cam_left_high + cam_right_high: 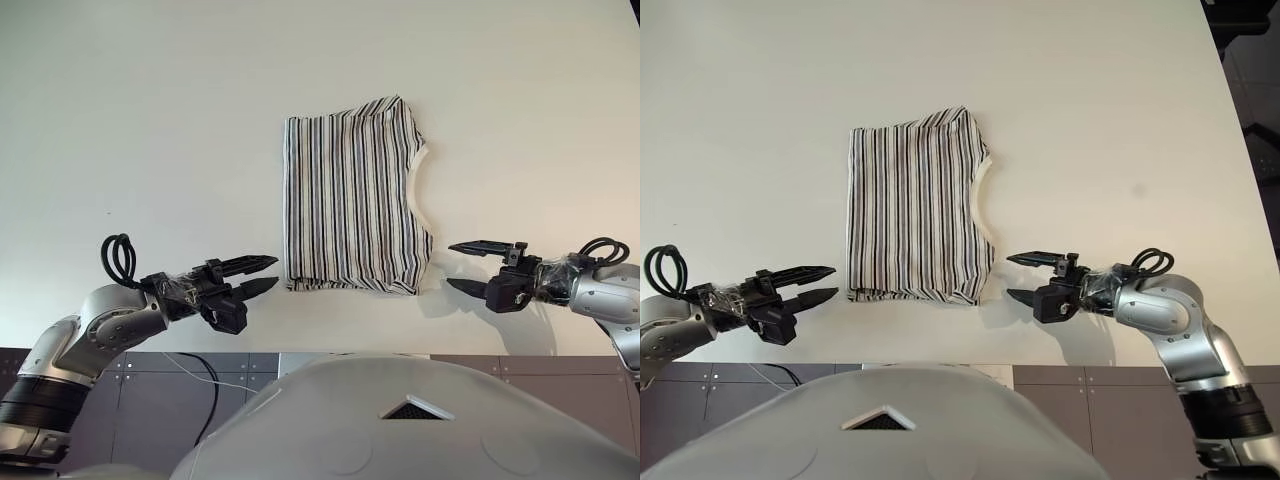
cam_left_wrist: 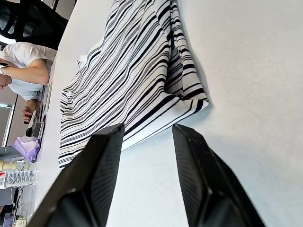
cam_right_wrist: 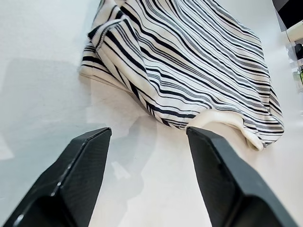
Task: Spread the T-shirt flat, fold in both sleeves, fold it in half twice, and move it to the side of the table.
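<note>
The black-and-white striped T-shirt [image 1: 350, 195] lies folded into a tall rectangle on the white table [image 1: 140, 120], its white collar along the right edge. My left gripper [image 1: 268, 274] hovers open just left of the shirt's near left corner, nothing between its fingers. On the other side, my right gripper [image 1: 455, 265] is open too, a short way right of the near right corner. The left wrist view has the shirt's corner [image 2: 189, 97] just beyond the fingertips [image 2: 111, 142]. In the right wrist view the folded edge [image 3: 142, 80] lies ahead of the open fingers [image 3: 90, 151].
The table's near edge [image 1: 330, 345] runs just below both grippers. Wide bare tabletop stretches left, right and behind the shirt. The table's right edge [image 1: 1240, 130] shows in the right eye view.
</note>
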Controlling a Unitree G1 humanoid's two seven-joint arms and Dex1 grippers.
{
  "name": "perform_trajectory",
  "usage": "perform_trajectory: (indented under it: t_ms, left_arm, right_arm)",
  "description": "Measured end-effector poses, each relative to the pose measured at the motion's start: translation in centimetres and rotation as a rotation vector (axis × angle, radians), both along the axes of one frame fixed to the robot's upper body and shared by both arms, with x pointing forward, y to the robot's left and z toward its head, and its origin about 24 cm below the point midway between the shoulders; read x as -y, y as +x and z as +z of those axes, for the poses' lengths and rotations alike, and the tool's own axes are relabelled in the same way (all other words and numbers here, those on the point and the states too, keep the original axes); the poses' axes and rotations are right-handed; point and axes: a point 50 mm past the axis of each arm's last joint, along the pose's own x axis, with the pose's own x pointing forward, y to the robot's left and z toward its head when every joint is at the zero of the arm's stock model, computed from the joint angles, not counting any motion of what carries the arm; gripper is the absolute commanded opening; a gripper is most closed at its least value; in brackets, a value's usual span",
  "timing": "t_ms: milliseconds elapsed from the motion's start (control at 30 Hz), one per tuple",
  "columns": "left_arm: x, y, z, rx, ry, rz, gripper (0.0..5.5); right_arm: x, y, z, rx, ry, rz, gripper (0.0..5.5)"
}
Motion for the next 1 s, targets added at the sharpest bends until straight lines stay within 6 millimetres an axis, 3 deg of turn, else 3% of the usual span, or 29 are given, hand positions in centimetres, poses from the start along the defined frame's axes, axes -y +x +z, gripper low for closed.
perform_trajectory:
  t_ms: [233,567,667,1000]
  left_arm:
    - [-0.4,-0.8,-0.9,-0.016,0.051,-0.036,1.97]
    - [2.3,0.4,-2.0,-0.003,-0.033,-0.080,1.97]
    - [2.5,0.8,-2.1,-0.009,-0.024,-0.092,1.47]
    - [2.7,1.6,-2.1,-0.016,-0.029,-0.129,0.17]
  right_arm:
    - [-1.5,-0.5,-0.9,0.037,0.030,0.037,2.94]
    - [-3.3,1.0,-1.3,0.113,0.039,0.115,2.94]
    - [-3.9,1.0,-1.5,0.140,0.038,0.161,2.94]
    - [-4.9,0.9,-2.5,0.141,0.048,0.226,1.01]
